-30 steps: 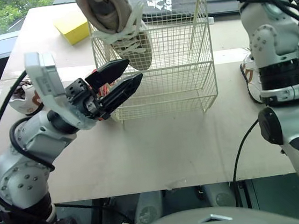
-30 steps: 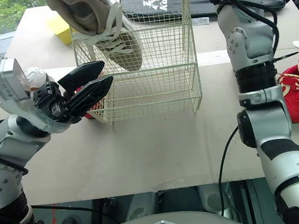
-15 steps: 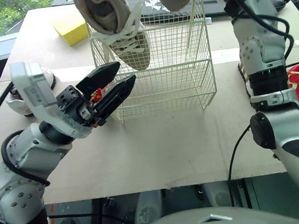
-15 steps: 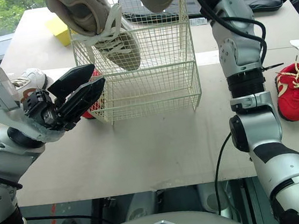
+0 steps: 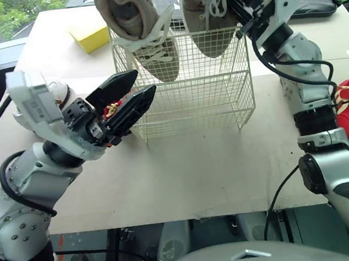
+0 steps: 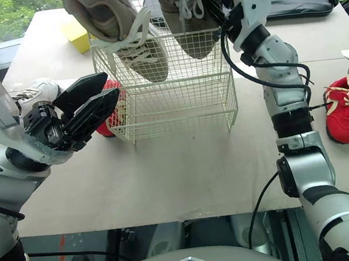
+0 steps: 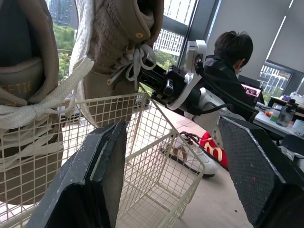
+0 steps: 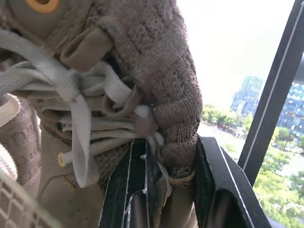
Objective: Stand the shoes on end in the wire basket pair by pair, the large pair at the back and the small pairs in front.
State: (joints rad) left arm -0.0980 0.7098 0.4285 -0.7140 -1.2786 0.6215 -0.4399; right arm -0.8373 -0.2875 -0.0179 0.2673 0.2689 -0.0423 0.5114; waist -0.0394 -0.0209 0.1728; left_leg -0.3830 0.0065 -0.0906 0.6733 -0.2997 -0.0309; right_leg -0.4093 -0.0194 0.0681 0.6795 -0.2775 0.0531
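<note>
While clamping right gripper [image 8: 171, 147] jaws on the side of one tan shoe [image 5: 210, 29], holds it toe-down below them in the wire basket [image 5: 221, 97]. Holds left gripper [image 5: 144, 83] jaws wide apart, other tan shoe [image 5: 143, 30] just beyond them.

The right claw [image 5: 236, 11] holds a tan shoe [image 5: 207, 23] toe-down in the wire basket [image 5: 190, 100], beside the matching shoe [image 5: 148, 42].

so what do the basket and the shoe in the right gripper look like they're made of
The basket looks like thin metal wire with a cream coating: an open grid of fine rods. The shoe held in the right gripper looks like tan knit fabric, ribbed at the collar, with flat pale laces; likely textile, not leather.
</note>
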